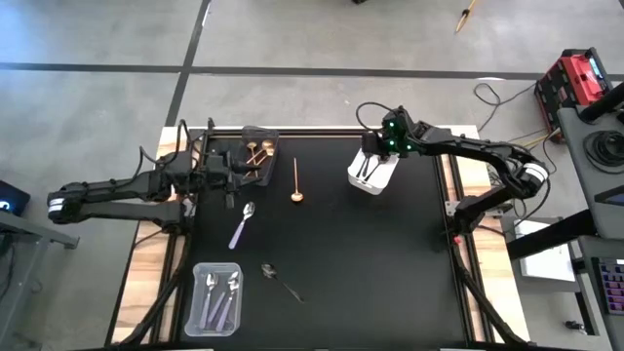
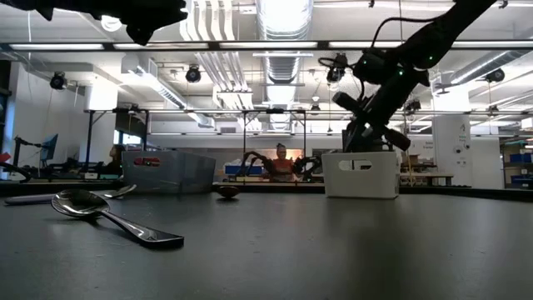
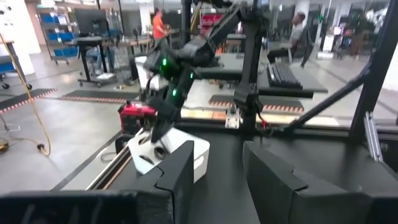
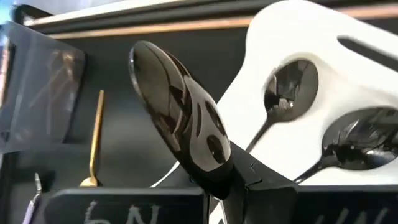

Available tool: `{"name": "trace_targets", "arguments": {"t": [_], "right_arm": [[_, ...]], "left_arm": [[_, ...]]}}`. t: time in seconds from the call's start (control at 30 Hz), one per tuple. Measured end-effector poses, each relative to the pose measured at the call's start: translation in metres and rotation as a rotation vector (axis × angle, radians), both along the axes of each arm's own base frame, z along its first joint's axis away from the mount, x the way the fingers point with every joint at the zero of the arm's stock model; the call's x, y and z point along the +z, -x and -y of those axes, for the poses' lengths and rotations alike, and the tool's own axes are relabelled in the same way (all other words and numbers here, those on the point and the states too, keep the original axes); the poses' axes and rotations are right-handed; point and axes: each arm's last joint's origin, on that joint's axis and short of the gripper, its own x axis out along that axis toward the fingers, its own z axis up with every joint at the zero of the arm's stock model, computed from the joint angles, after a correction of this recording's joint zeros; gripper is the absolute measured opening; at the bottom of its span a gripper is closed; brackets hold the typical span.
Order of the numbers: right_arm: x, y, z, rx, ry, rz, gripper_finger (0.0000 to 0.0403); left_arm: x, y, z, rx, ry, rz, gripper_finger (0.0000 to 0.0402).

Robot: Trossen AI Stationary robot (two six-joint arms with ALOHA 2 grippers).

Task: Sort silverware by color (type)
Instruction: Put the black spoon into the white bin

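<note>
Dark spoon about to go in with its buddies

The glossy grey-black spoon [image 4: 186, 118] is pinched by its handle in the right end effector [image 4: 239, 186], bowl tipped up, hanging just over the white bin [image 1: 372, 174] where two matching dark spoons [image 4: 289, 87] already lie, so I'd guess it's lined up for a drop. The rest makes sense by color too: lilac-handled ones in the clear bin [image 1: 214, 300], gold ones in the dark bin [image 1: 257, 156]. Unsorted on the black worktop [image 1: 390, 273]: a slim gold spoon [image 1: 296, 182], a lilac-handled spoon [image 1: 242, 224] and another dark spoon [image 1: 279, 277]. The left end effector [image 1: 230, 179] waits near the dark bin, fingers partly spread, holding nothing.
</note>
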Motion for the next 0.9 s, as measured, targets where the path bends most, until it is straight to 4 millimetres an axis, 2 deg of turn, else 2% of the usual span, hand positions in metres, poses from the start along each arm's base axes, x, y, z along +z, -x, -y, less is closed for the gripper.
{"name": "trace_targets", "arguments": {"t": [0.23,0.9], "right_arm": [[-0.0094,-0.0027,0.0023,-0.011,-0.042,-0.013,0.0009],[-0.01,-0.002,0.0023,-0.024,-0.036,-0.029,0.0009]], "left_arm": [[-0.0115,-0.0026,-0.0005,0.0,-0.001,0.046,0.0121],[-0.0065,-0.0065,-0.0004,-0.025,-0.011,0.066,0.0121]]}}
